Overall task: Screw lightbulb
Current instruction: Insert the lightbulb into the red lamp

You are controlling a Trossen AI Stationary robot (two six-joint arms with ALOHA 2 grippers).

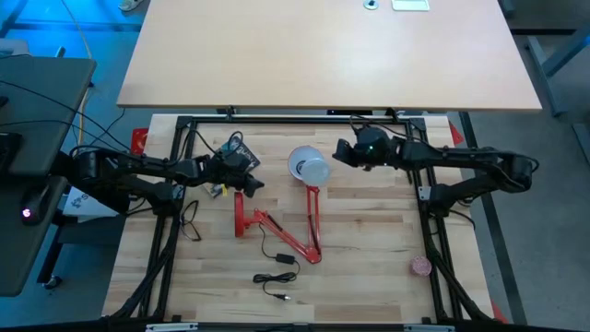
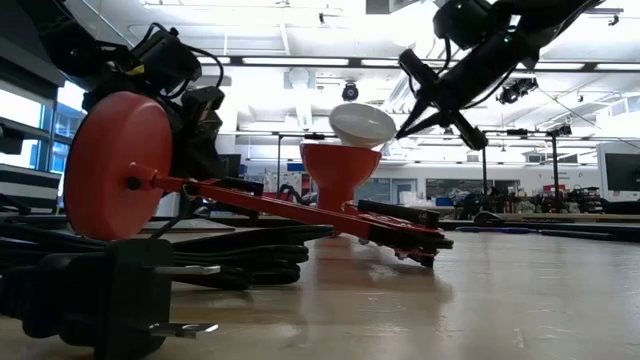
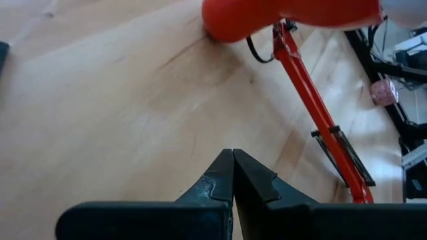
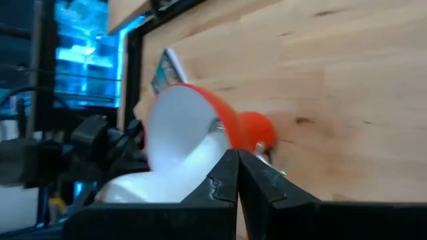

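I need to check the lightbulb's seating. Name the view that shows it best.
The low view: the lightbulb sits in profile in the red lamp shade. The high view shows it from above; the right wrist view shows part; the left wrist view misses it.

Left hand [image 3: 233, 175] closed, low; right hand [image 4: 237, 175] closed, raised

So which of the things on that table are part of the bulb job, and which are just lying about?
Part of the job:
- lightbulb, sitting in the lamp shade
- red lamp
- right hand, shut, beside the bulb
- left hand, shut, near the lamp's base

Just lying about:
- black power cord and plug
- pink roll near the table's corner
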